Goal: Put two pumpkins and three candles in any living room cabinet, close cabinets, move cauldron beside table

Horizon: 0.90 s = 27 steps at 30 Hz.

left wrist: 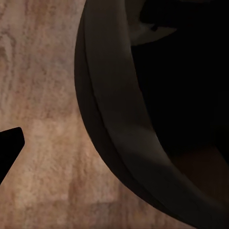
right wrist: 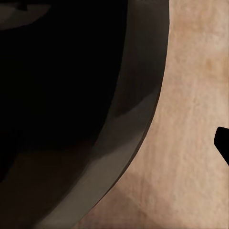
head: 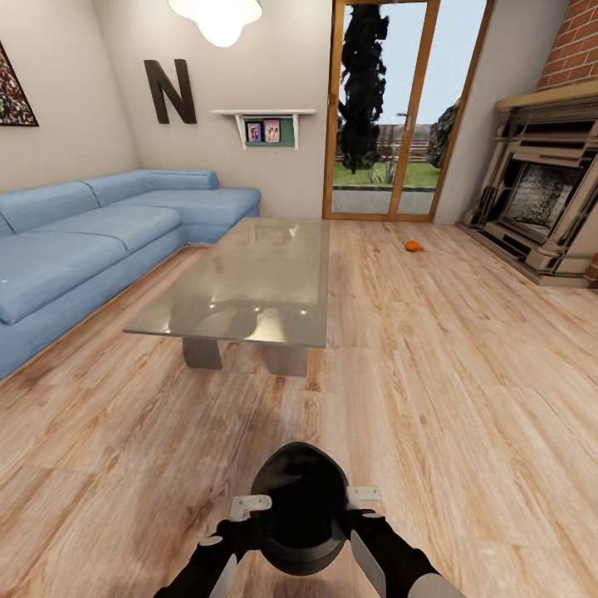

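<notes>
Held low at 6 o'clock in the head view: the cauldron [head: 299, 508], black, wide-mouthed, carried above the wood floor [head: 465, 390] between both arms. Left jaws [head: 249, 504] pressed to its rim at 9 o'clock, right jaws [head: 364, 497] at 3 o'clock; pale fingertips [head: 252, 503] lying against the rim on each side, so clamped on the pot from both flanks, though exact finger spread hard to judge. In the left wrist view, thick dark rim of the cauldron [left wrist: 119, 143] curving across, floor grain beside it, one black finger [left wrist: 8, 145] at the edge. Same in the right wrist view: rim [right wrist: 138, 109] and dark hollow, floor beyond.

Straight ahead at 12 o'clock, the worktop [head: 249, 282]: low table, pale grey glossy top, on stubby grey legs, standing directly between the cauldron and the far wall, well apart from the pot. At 9 to 10 o'clock, a blue corner sofa [head: 91, 241] running beside the table. At 1 o'clock, far off on the floor, one small orange pumpkin [head: 412, 246], near the glass patio door [head: 390, 108]. At 2 o'clock, a stone fireplace [head: 544, 199] under brick. On the back wall, a letter N [head: 170, 91] and a small shelf [head: 264, 124] with pictures.
</notes>
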Available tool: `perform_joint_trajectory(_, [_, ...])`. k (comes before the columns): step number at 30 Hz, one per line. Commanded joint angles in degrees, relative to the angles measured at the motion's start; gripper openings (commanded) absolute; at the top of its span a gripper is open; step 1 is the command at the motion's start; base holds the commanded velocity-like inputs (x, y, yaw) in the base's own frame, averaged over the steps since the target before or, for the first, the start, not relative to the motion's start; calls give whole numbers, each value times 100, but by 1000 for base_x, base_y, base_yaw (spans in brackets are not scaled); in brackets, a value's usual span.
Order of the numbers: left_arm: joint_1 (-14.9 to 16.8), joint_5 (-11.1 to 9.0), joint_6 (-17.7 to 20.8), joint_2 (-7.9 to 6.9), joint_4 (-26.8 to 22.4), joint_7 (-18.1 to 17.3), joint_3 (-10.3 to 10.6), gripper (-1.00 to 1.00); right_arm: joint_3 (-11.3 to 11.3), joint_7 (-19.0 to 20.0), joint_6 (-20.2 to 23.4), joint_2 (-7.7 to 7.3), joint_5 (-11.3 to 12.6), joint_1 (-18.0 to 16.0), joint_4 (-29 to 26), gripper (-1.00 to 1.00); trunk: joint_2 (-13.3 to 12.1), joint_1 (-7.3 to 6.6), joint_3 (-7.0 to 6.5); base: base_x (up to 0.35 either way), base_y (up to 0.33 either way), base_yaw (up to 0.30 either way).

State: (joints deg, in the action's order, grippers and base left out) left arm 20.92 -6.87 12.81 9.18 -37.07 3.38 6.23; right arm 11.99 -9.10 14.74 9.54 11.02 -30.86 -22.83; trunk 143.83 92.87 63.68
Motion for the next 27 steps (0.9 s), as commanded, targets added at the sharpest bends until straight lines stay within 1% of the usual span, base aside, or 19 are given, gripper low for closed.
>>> perform_joint_trajectory(1, [1,-63,31,-4,-11,19,43,100,47,-48,29,-5,59,-1,-11,100,3,1,27,0,0,0])
perform_joint_trajectory(18, [1,-76,45,-4,-2,-48,80,100,48,-48,29,-5,59,-3,-11,100,26,45,404,0,0,0])
perform_joint_trajectory(27, [2,-69,32,-4,-6,-48,80,100,48,-48,29,-5,59,0,-11,100,26,45,404,0,0,0])
